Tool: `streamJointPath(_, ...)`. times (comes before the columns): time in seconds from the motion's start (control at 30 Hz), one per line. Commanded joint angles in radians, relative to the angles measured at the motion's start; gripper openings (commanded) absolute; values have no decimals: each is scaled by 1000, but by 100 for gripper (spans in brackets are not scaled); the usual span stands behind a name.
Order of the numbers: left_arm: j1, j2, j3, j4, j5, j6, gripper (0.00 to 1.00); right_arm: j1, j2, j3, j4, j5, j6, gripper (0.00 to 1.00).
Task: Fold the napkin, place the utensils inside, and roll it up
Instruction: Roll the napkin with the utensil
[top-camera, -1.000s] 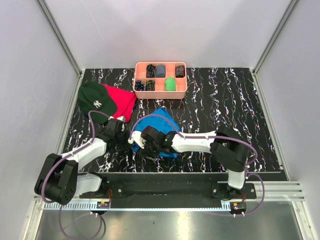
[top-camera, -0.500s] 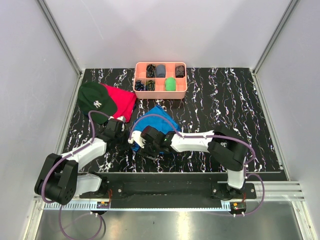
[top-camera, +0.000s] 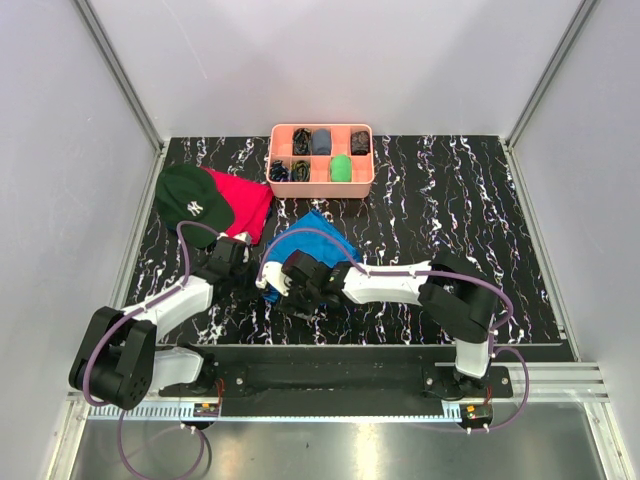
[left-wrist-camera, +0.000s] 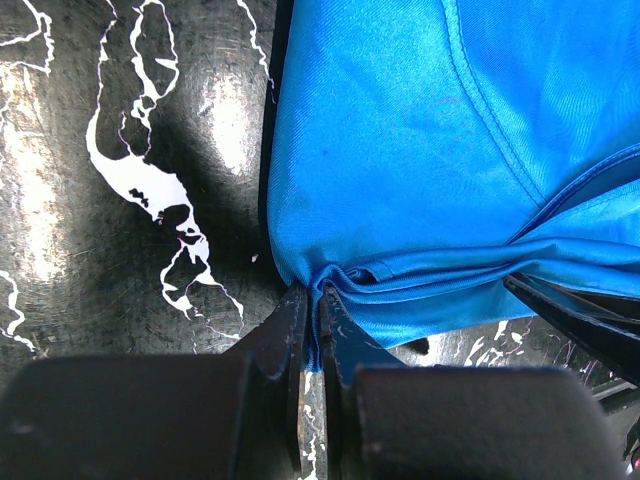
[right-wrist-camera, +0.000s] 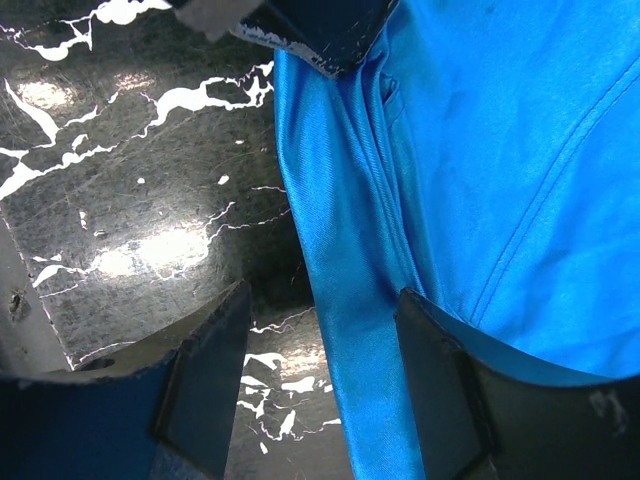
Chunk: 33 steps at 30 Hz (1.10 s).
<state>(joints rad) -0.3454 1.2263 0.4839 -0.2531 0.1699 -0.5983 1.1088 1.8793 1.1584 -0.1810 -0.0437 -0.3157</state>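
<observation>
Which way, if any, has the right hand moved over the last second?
Yes, the right hand moved slightly leftward toward the left hand, judged against the pink tray.

my left gripper (left-wrist-camera: 312, 300) is low over the worktop (top-camera: 450, 220), pinched tight on the napkin (left-wrist-camera: 400, 150) edge; my right gripper (right-wrist-camera: 322, 300) sits just beside it, arm stretched leftward, jaws apart.
</observation>
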Motion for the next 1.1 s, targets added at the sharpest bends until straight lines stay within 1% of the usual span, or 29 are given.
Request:
streamJointPath(0.0, 0, 12, 16, -6, 13, 20, 0, -9, -49, 41, 38, 27, -31, 68)
streamJointPath(0.13, 2, 7, 16, -5, 16, 19, 0, -9, -37, 40, 52, 39, -40, 68)
streamJointPath(0.17, 2, 3, 16, -5, 17, 20, 0, -7, -31, 40, 60, 66, -43, 68)
streamJointPath(0.3, 2, -2, 18, -6, 22, 20, 0, -10, 1, 43, 67, 90, -52, 67)
streamJointPath(0.43, 2, 2, 18, -5, 22, 20, 0, -10, -26, 5, 127, 119, -60, 67)
streamJointPath(0.57, 2, 4, 21, -3, 22, 20, 0, -12, -20, 11, 126, 100, -68, 69)
streamJointPath(0.8, 2, -4, 18, -3, 23, 20, 0, -21, 0, 32, 80, -10, -36, 69)
streamJointPath(0.97, 2, -4, 21, -5, 25, 20, 0, -49, 41, 58, 25, -39, -22, 67)
streamJointPath(1.07, 2, -8, 16, -5, 23, 20, 0, -82, 58, 80, -3, -77, -5, 63)
